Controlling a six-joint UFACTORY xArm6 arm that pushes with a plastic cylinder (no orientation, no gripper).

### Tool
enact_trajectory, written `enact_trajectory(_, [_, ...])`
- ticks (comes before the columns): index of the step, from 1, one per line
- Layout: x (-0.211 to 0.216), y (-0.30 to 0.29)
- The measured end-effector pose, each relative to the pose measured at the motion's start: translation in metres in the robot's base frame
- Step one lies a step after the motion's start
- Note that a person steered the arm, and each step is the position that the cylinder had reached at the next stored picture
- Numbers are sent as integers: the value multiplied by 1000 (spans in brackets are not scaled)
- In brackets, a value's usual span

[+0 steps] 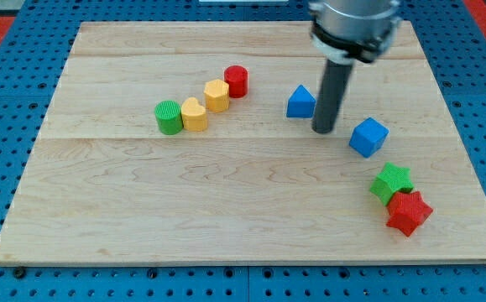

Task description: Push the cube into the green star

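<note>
A blue cube (368, 137) sits on the wooden board at the view's right. A green star (392, 182) lies below and slightly right of it, touching a red star (409, 212). My tip (323, 130) rests on the board just left of the cube, with a small gap between them. A blue triangular block (300, 102) lies just left of the rod, above the tip.
A diagonal row of blocks lies at the view's centre-left: a green cylinder (169, 117), a yellow heart-like block (195, 114), a yellow hexagonal block (216, 95) and a red cylinder (237, 81). The board's right edge (478, 168) is near the stars.
</note>
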State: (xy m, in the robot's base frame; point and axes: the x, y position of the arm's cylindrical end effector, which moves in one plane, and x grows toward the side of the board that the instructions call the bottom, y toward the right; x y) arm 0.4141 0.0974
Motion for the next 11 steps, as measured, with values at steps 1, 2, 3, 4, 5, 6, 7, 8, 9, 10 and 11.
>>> enact_trajectory(1, [-6, 35])
enact_trajectory(2, [1, 77])
enact_trajectory(3, [9, 81])
enact_trajectory(4, [18, 81])
enact_trajectory(5, [28, 80])
enact_trajectory(6, [35, 79])
enact_trajectory(7, [35, 77])
enact_trajectory(8, [-39, 75])
enact_trajectory(9, [-106, 70])
enact_trajectory(10, [-113, 10])
enact_trajectory(11, [-102, -30])
